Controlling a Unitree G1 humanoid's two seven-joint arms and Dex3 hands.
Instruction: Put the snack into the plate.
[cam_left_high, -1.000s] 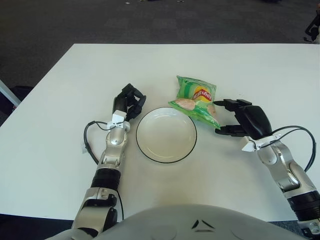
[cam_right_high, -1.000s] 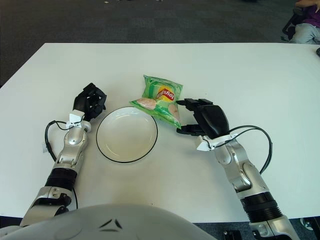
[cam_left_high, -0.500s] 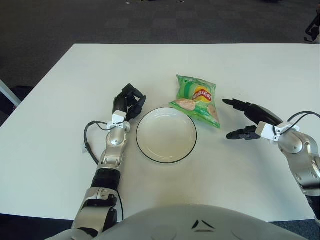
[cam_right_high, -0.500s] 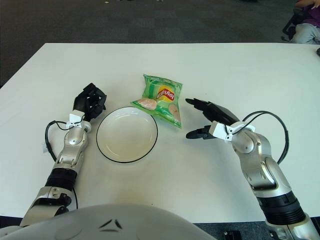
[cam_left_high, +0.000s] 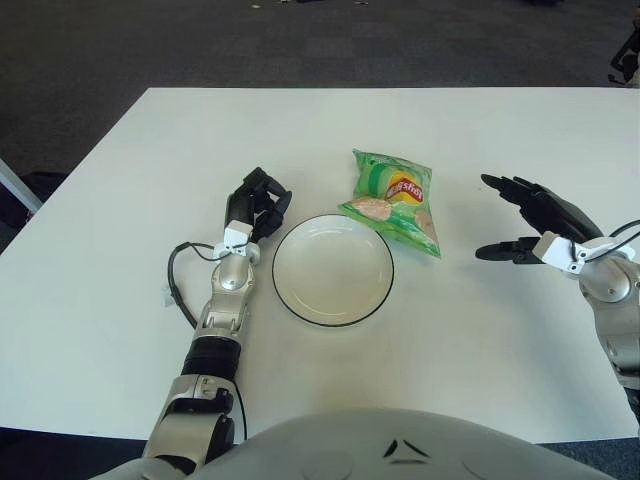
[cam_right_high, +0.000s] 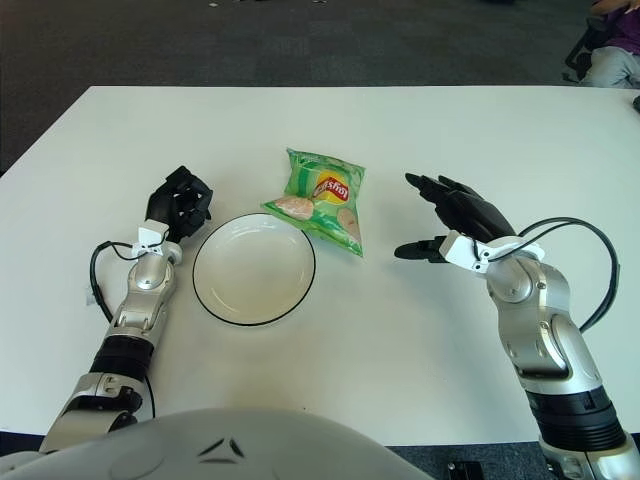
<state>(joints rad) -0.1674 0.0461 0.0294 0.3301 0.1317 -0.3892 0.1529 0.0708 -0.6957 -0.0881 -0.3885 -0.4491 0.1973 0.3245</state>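
Note:
A green snack bag (cam_left_high: 393, 199) lies flat on the white table, its lower left corner touching the far right rim of the white, black-edged plate (cam_left_high: 300, 296). The plate holds nothing. My right hand (cam_left_high: 518, 222) is open to the right of the bag, well apart from it, fingers spread and pointing toward it. My left hand (cam_left_high: 257, 203) shows just left of the plate with its fingers curled and nothing in them.
The white table (cam_left_high: 130, 200) stretches wide around the plate and bag. A black cable (cam_left_high: 181, 272) loops beside my left forearm. Dark carpet lies beyond the table's far edge.
My right hand has drawn back to the right, away from the snack bag, and its fingers have spread open. The bag, the plate and my left hand have not moved.

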